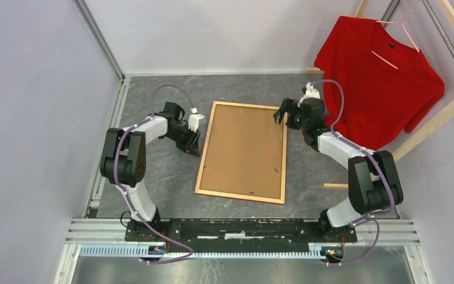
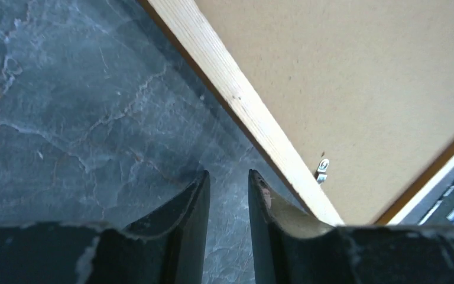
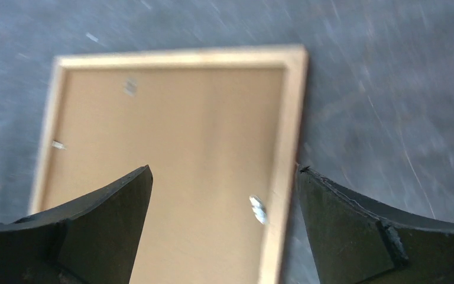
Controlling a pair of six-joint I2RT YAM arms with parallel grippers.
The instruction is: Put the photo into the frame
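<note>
The frame (image 1: 206, 151) lies face down in the middle of the table, with the brown backing board (image 1: 245, 151) sitting inside its rails. The photo is hidden. My left gripper (image 1: 193, 145) is low over the table just outside the frame's left rail (image 2: 236, 100); its jaws stand a narrow gap apart with only the table top between them (image 2: 229, 177). A small metal tab (image 2: 322, 168) sits on the backing board (image 2: 354, 77). My right gripper (image 1: 284, 115) is wide open and empty above the frame's far right corner (image 3: 224, 171), over the rail (image 3: 287, 148) and a tab (image 3: 258, 209).
A red shirt (image 1: 384, 77) hangs on a pink hanger from a pale wooden clothes rack (image 1: 443, 112) at the back right. The rack's foot bar (image 1: 336, 186) lies on the table right of the frame. Walls close in the left and far sides.
</note>
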